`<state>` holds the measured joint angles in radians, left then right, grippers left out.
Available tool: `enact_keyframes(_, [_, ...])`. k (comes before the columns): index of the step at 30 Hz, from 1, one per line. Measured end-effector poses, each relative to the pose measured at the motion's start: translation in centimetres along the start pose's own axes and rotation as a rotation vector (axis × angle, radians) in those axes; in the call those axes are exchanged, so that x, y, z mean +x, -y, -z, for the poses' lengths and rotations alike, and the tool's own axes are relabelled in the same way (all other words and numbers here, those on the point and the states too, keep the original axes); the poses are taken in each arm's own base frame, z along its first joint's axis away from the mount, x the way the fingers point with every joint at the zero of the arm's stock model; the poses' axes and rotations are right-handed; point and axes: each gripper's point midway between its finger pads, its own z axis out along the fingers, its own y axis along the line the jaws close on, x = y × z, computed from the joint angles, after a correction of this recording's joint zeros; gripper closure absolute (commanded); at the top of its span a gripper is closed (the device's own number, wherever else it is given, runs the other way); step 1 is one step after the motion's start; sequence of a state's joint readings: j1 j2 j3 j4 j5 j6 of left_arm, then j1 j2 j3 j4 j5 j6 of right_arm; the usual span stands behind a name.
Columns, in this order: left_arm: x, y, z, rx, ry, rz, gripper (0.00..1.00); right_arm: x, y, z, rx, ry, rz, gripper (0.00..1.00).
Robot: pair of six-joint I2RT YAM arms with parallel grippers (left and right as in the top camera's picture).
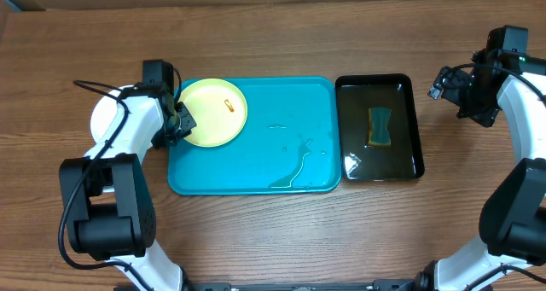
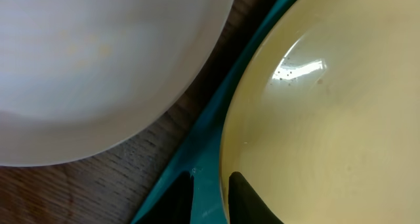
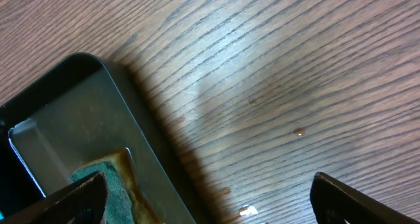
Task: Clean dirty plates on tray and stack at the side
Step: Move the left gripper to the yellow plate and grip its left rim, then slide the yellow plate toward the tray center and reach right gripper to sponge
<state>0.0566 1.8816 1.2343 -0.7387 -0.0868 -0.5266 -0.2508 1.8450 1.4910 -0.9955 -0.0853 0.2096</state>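
Overhead: my left gripper (image 1: 181,120) clamps rim of yellow-green plate (image 1: 217,112); plate lies in tray (image 1: 256,176) to gripper's right. Lift level, clear tray rim, don't slip. Right gripper (image 3: 210,192) gapes, empty.

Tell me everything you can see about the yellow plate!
The yellow plate is round, pale yellow-green, smooth and shiny, with light glinting off it. It has a gently raised rim and a small orange smear on its face. It lies flat in the far left corner of the blue tray. The left gripper seems to pinch its left edge, with one finger over the top. A white plate sits apart from it, outside the tray.
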Motion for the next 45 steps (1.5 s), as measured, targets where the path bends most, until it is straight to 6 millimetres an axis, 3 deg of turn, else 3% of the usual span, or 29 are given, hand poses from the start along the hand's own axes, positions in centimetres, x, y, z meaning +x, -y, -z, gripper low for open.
enact_keyframes(4, [0.4, 0.3, -0.5, 0.024, -0.007, 0.007, 0.96, 0.0, 0.0, 0.0, 0.000, 0.000, 0.000, 0.00])
enact_keyframes(11, [1.9, 1.9, -0.4, 0.082, -0.059, -0.048, 0.96, 0.0, 0.0, 0.0, 0.000, 0.000, 0.000, 0.00])
enact_keyframes(14, [3.2, 2.9, -0.2, 0.113, -0.096, -0.128, 0.91, 0.0, 0.0, 0.0, 0.000, 0.000, 0.000, 0.00])
enact_keyframes(18, [5.1, 3.8, 0.0, 0.133, -0.147, -0.234, 0.69, 0.0, 0.0, 0.0, 0.000, 0.000, 0.000, 0.00])
enact_keyframes(20, [5.6, 4.0, 0.0, 0.141, -0.159, -0.260, 0.64, 0.0, 0.0, 0.0, 0.000, 0.000, 0.000, 0.00])
enact_keyframes(35, [4.9, 4.8, 0.1, 0.167, -0.130, -0.284, 0.61, -0.3, -0.2, 0.0, -0.008, 0.010, 0.001, 0.00])
enact_keyframes(39, [5.1, 4.2, 0.1, 0.138, -0.137, -0.284, 0.61, -1.1, -1.5, 0.1, -0.082, 0.038, 0.008, 0.00])
enact_keyframes(45, [4.9, 4.0, 0.0, 0.125, -0.127, -0.285, 0.65, 1.7, -5.4, 0.9, -0.316, -0.095, 0.003, 0.00])
